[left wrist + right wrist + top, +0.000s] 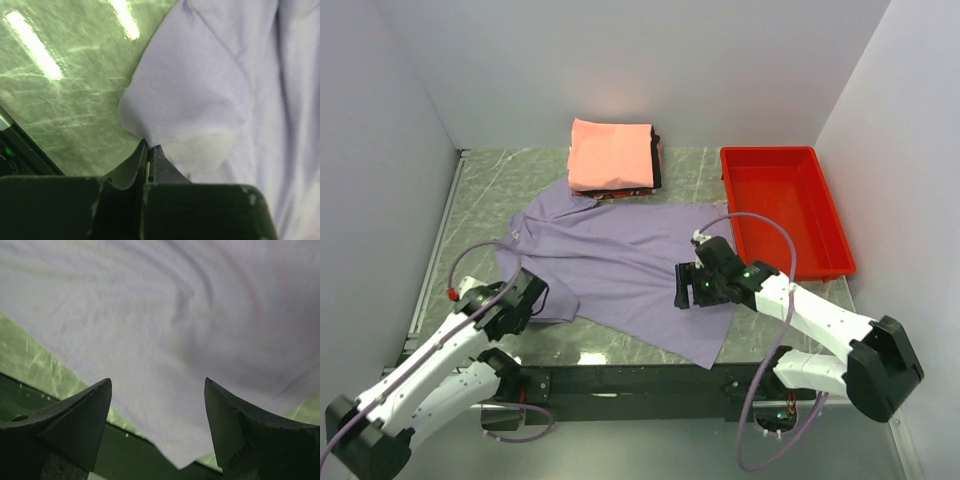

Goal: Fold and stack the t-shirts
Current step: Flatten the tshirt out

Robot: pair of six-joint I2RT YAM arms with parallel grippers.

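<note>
lavender t-shirt (620, 262): spread flat on table (480, 190). left gripper (149, 150): fingers pinched on its sleeve edge, seen in wrist view. right gripper (157, 382): fingers apart over cloth. folded stack (610, 155), salmon-pink topmost, and red tray (775, 155): shown only from above.

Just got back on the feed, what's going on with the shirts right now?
The lavender-purple cloth t-shirt lies spread out and unfolded on the table. The left gripper has its fingers shut on a bunched edge of the shirt at its near left side. The right gripper is open over the shirt's near right corner and holds nothing. At the back, a folded salmon-pink shirt tops the stack of darker folded shirts. The purple shirt is not yet folded or stacked.
</note>
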